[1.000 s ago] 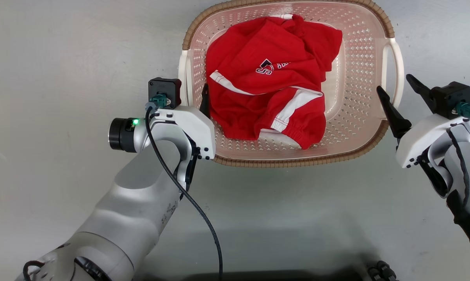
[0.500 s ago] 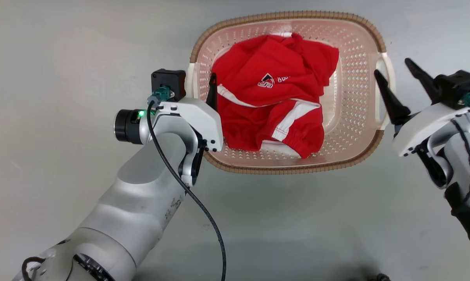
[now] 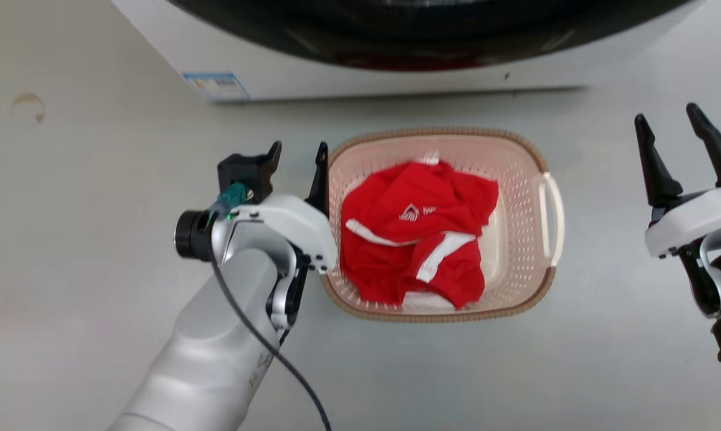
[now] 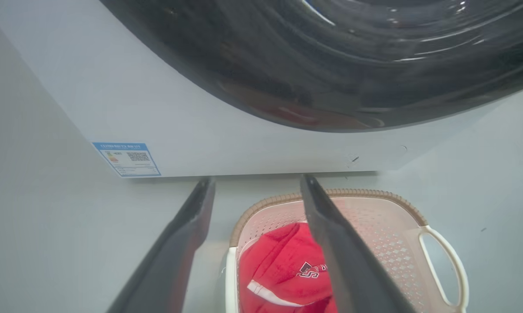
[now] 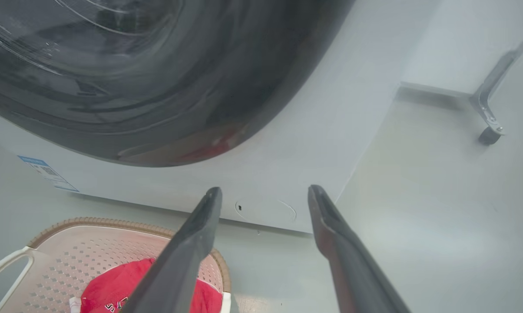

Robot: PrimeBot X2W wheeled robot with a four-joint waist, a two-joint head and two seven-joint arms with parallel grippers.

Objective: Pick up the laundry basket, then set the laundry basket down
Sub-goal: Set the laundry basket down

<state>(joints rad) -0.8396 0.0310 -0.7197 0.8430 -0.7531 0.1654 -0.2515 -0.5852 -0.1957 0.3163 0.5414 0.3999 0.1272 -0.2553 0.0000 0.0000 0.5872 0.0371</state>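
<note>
Starting at the far left, a pale grey floor (image 3: pixel 67 269) carries a faint ring-shaped mark (image 3: pixel 28 108) and runs smooth and matte across the whole head view. Along the top stands a white washer (image 3: pixel 396 84) with a dark curved door (image 3: pixel 432 30). A blue-edged label (image 3: pixel 215 85) is stuck at its lower left corner.

Next comes the left gripper (image 3: pixel 299 149), fingers spread and holding nothing. Its inner finger lies along the left rim of the laundry basket (image 3: pixel 432 130). The basket sits on the floor just in front of the washer, between the two arms. A crumpled red garment (image 3: pixel 414 239) with white stripes lies inside it. The white handle (image 3: pixel 553 218) on its right side is in plain sight.

Well apart to the right, the right gripper (image 3: pixel 666 117) hangs with its fingers parted and empty. Its wrist view takes in a metal leg on a caster (image 5: pixel 489 134) beside the washer.

The washer's upper part is cut off. The left gripper's body covers the basket's left handle, and I cannot tell whether the finger touches the rim. The label's print is too small to read, and the garment's logo is partly folded under. The frame edge crops the right forearm.
</note>
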